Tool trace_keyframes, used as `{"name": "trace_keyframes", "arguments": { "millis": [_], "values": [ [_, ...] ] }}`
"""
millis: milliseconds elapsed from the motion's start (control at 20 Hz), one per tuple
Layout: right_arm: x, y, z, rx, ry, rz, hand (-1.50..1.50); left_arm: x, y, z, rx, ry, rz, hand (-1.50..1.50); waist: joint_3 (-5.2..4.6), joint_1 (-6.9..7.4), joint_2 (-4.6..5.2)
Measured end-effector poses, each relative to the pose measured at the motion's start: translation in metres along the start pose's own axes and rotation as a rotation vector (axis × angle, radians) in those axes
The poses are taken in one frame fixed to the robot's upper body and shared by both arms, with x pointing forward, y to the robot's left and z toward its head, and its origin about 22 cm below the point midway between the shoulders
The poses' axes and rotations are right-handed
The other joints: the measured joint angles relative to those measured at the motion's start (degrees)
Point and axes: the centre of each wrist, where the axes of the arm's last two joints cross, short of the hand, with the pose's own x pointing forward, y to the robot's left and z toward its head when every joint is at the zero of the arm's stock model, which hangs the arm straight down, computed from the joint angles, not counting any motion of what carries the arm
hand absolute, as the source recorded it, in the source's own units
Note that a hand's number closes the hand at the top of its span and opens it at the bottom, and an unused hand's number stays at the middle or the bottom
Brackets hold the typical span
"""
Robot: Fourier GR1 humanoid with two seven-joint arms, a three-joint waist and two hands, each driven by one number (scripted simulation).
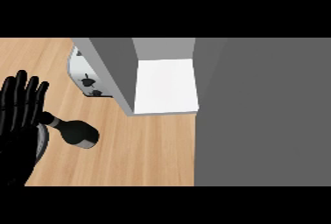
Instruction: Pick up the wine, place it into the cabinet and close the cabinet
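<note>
The wine bottle (79, 133) is dark with a narrow neck and sits on the wooden counter (142, 153) at the lower left. My left hand (19, 109) shows at the left edge, open with its fingers straight and pointing up. Its right side is next to the bottle's neck, and I cannot tell whether they touch. The cabinet (165, 85) stands at the middle top, with its white inside showing between grey walls. A wide grey panel (262, 113), apparently its open door, fills the right side. My right hand is not in view.
A silver appliance with dark knobs (84, 76) stands behind the cabinet's left wall, above the bottle. Bare wooden counter lies between the bottle and the grey panel, below the cabinet's opening.
</note>
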Motion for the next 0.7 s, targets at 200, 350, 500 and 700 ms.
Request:
{"name": "trace_keyframes", "arguments": {
  "millis": [200,350,500,700],
  "values": [
    [0.006,-0.001,0.012,-0.019,0.006,-0.008,-1.50,-0.005,0.017,-0.012,-0.153,-0.047,0.083,-1.50,0.10,0.90,0.16],
    [0.008,0.007,0.020,0.012,0.030,-0.066,-1.50,-0.011,0.025,-0.017,-0.322,-0.054,0.188,-1.50,0.07,1.04,0.24],
    [0.014,0.019,0.026,0.082,0.074,-0.163,-1.50,-0.021,0.036,-0.018,-0.441,0.016,0.301,-1.50,0.09,1.30,0.25],
    [0.035,0.027,0.039,0.130,0.112,-0.226,-1.50,-0.018,0.068,-0.023,-0.537,0.073,0.388,-1.50,0.16,1.77,0.10]
  ]
}}
